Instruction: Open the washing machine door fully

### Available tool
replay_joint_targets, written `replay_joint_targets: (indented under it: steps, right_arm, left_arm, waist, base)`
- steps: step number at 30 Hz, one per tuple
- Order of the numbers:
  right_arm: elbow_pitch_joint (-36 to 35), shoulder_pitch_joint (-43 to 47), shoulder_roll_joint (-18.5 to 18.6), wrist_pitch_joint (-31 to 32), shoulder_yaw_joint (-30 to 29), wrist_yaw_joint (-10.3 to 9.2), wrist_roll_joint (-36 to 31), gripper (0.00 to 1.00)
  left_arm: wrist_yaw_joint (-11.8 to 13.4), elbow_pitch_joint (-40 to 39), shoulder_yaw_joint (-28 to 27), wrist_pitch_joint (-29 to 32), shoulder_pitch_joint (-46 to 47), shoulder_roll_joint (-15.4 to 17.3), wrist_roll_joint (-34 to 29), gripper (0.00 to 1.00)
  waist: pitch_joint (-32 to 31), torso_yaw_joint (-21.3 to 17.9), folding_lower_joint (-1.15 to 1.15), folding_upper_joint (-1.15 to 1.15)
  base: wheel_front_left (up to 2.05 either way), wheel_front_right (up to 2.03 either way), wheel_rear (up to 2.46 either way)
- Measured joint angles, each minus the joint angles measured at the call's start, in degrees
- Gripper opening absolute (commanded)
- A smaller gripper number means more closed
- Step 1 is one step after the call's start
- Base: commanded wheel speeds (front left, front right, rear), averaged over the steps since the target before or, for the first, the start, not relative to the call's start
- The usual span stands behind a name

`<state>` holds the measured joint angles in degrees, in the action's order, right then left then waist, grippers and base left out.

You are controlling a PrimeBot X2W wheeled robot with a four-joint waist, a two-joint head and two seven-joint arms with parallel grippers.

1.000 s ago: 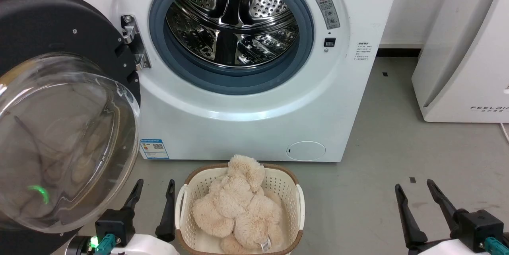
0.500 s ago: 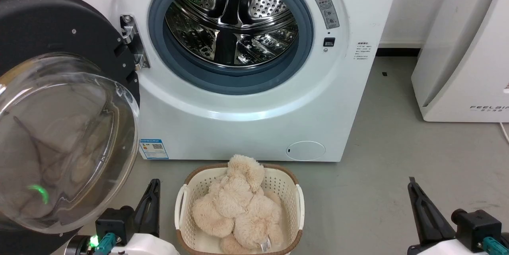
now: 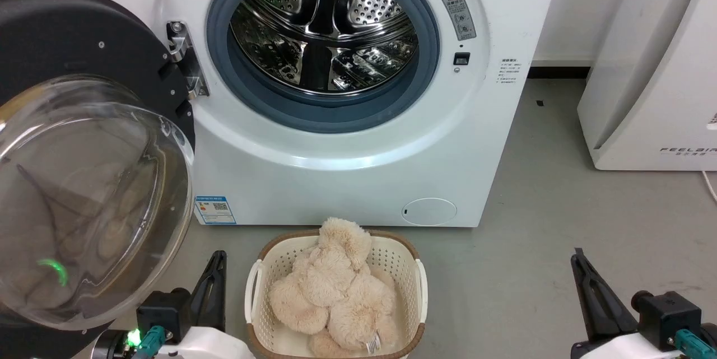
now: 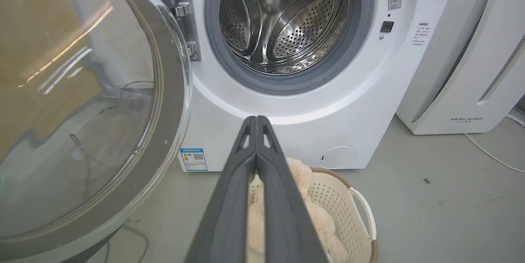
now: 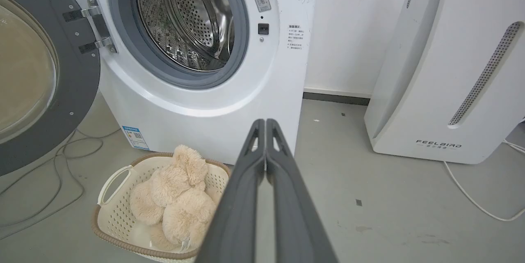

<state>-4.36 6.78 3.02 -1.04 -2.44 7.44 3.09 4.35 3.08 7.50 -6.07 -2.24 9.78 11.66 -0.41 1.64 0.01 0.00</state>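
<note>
- The washing machine door [image 3: 67, 34] stands swung wide to the left of the washing machine [image 3: 347, 180], hung on a metal hinge [image 3: 182, 59] at the left edge of the opening.
- Its glossy black ring frame surrounds a clear, bulging glass bowl [image 3: 89, 196] that carries pale reflections and a small green glint.
- The perforated steel drum [image 3: 325, 34] lies exposed behind a grey rubber gasket [image 3: 336, 118].
- A blue label [image 3: 215, 210] and a round filter cap [image 3: 428, 211] mark the lower part of the white front.
- The left tool [image 3: 218, 258], fingers pressed together and holding nothing, sits low beside the door's glass.
- The right tool [image 3: 577, 258], fingers likewise together and empty, sits at lower right over the grey floor [image 3: 532, 247].
- A basket [image 3: 255, 286] holding a cream plush toy [image 3: 336, 286] stands on the floor before the machine.
</note>
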Motion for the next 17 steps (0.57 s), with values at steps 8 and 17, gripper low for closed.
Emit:
replay_joint_targets:
  steps: [8,17]
  right_arm:
    - [0.3,-0.3,0.0,0.0,0.2,0.0,0.0,0.0]
    - [0.6,-0.6,0.0,0.3,0.5,0.0,-0.3,0.0]
  left_arm:
    - [-0.3,-0.2,-0.7,0.5,0.0,-0.4,-1.0,0.0]
    - [-0.5,-0.5,-1.2,1.0,0.0,-1.2,-2.0,0.0]
  waist:
    - [0.0,-0.1,0.0,0.0]
    - [0.1,-0.3,0.0,0.0]
  base:
    - [0.0,0.0,0.0]
    - [0.0,0.0,0.0]
